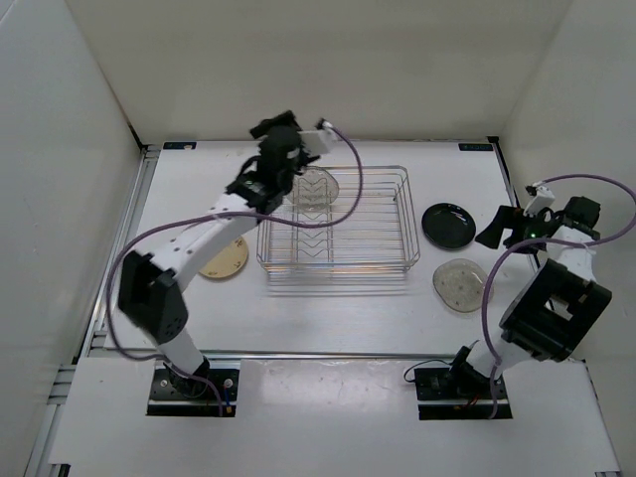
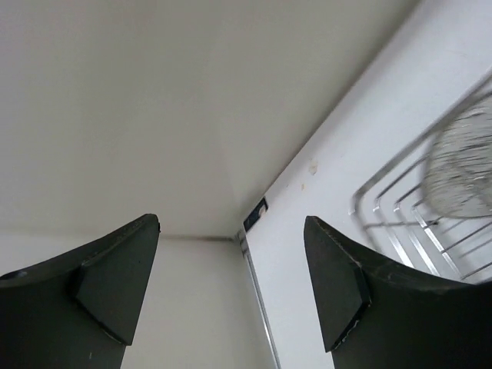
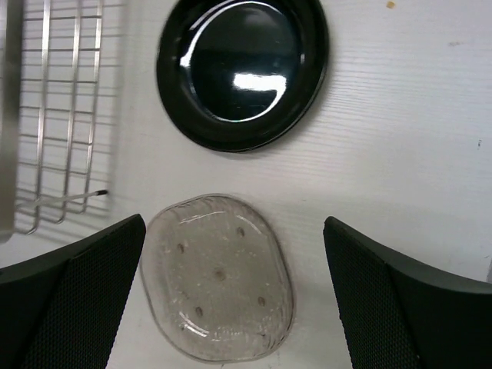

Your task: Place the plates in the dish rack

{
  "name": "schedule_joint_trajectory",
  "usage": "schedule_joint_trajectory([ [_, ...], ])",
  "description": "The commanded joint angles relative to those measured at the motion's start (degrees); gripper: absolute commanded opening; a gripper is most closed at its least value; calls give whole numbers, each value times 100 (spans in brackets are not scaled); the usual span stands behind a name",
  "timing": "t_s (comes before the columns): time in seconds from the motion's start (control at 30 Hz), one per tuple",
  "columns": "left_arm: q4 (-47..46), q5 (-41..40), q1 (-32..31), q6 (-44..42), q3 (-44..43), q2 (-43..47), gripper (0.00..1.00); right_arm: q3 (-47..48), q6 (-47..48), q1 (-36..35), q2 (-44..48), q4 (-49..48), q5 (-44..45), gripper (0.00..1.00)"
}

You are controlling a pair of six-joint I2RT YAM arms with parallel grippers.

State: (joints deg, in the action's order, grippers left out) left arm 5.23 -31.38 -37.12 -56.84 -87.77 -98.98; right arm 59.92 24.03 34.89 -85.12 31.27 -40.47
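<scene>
1. My left arm crosses over the tan-yellow plate in the overhead view. It hides the plate's upper left part, and the rest lies flat on the tabletop, left of the dish rack.
2. My left wrist camera catches only a corner of the rack, cut off at the right edge. The pale grey plate inside it shows there as a blur.
3. From above, my right jaws are small and dark against the right arm, so I read them from the wrist camera.
4. The tabletop is white and plain. Pale walls close it in at the left, back and right, and a metal rail runs along its left edge.
5. The rack sits in the middle of the tabletop. It holds the pale grey plate, propped at a tilt in the central wire dividers toward the far end. I cannot tell which slot it is in.
6. The black plate lies flat on the tabletop just right of the rack. The second pale grey plate lies flat nearer my base, close to the black one but not touching it.
7. My left jaws stand wide apart with nothing between them, raised over the rack's far left corner and aimed toward the back wall.
8. My right jaws are spread wide and empty above the two plates on the right, touching neither.
</scene>
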Motion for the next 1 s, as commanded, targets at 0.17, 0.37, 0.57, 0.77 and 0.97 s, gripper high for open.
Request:
schedule_joint_trajectory([
  [0.17,1365,1070,1777,3256,1437,2391,88,1249,-794,-27,-1462,-332,251,100],
  [0.37,1630,2460,2877,3944,2017,2832,88,2110,-1006,-465,-2385,-191,399,100],
  [0.57,1630,3258,3657,4251,2325,2814,88,2366,-1172,-941,-2886,-191,627,100],
  [0.77,1630,3664,4142,4366,2545,2761,88,2419,-1173,-1020,-3072,-130,628,98],
  [0.97,1630,3893,4415,4366,2677,2884,89,2358,-1173,-1020,-3125,-77,628,95],
])
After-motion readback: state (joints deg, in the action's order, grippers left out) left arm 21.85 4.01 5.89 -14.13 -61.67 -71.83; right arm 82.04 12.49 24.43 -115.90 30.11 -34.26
